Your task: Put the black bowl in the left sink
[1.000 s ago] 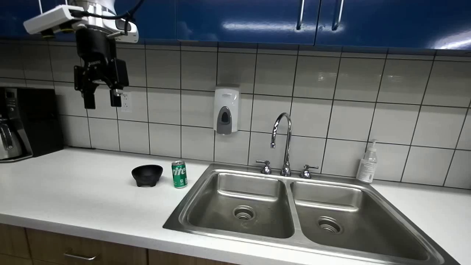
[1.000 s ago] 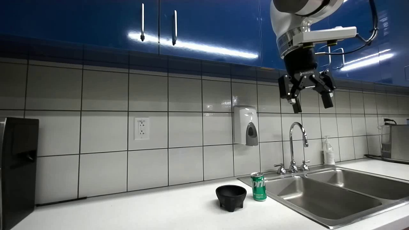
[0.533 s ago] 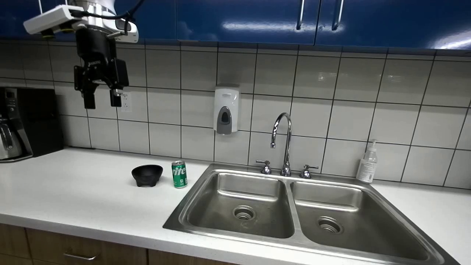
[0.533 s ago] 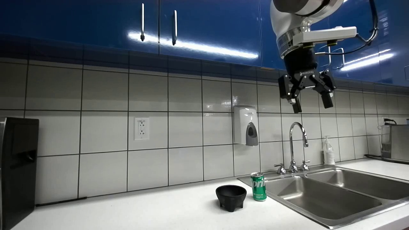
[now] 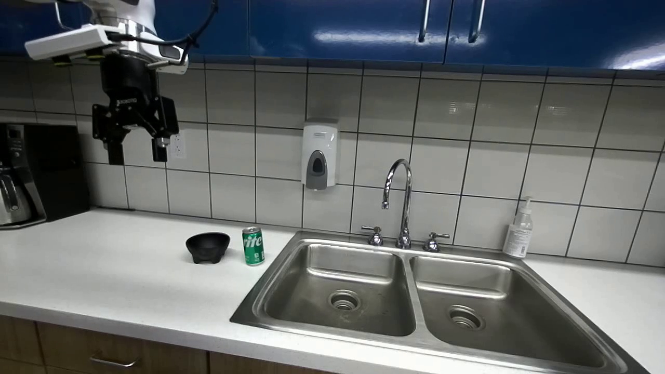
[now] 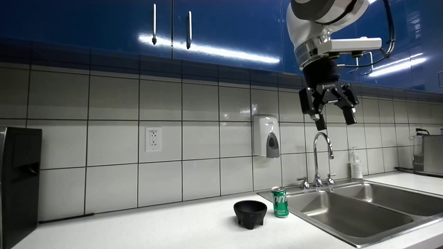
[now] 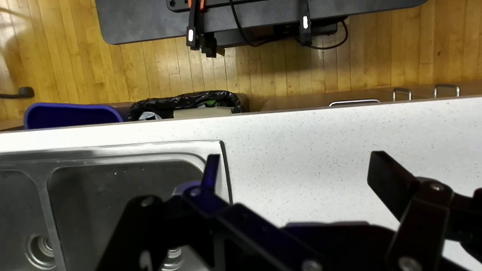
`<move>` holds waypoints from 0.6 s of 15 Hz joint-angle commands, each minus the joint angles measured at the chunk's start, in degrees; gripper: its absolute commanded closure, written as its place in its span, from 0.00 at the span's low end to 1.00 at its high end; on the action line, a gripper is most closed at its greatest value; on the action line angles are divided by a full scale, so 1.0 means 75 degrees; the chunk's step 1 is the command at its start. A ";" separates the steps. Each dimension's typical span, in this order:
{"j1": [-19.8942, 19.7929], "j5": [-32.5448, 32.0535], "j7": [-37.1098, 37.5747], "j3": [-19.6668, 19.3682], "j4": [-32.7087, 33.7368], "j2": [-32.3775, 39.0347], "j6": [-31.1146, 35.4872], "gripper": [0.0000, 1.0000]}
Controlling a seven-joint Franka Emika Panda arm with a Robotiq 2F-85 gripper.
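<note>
The black bowl [image 5: 208,246] stands upright on the white counter, beside a green soda can. It also shows in an exterior view [image 6: 250,213]; it is out of the wrist view. The left sink [image 5: 306,306] is the steel basin nearer the bowl, with a round drain. It also shows in an exterior view [image 6: 353,211] and the wrist view [image 7: 113,199], where the gripper hides part of it. My gripper [image 5: 137,153] is open and empty, fingers pointing down, high above the counter and apart from the bowl. It also shows in an exterior view [image 6: 335,120] and the wrist view [image 7: 295,160].
The green can [image 5: 253,246] stands between bowl and sink. A tall faucet [image 5: 404,202] rises behind the basins. A soap dispenser [image 5: 320,155] hangs on the tiled wall. A black coffee maker [image 5: 49,171] stands at one end. Blue cabinets [image 5: 348,31] hang above.
My gripper has moved slightly down in both exterior views during the last half second. It stays open. The bowl and can have not moved.
</note>
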 commanded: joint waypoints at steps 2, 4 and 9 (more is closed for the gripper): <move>0.0296 -0.0329 -0.0507 0.0084 -0.0005 0.0570 0.0422 0.00; 0.0416 -0.0392 -0.0634 0.0099 0.0008 0.0844 0.0600 0.00; 0.0599 -0.0478 -0.0662 0.0184 0.0056 0.1588 0.1048 0.00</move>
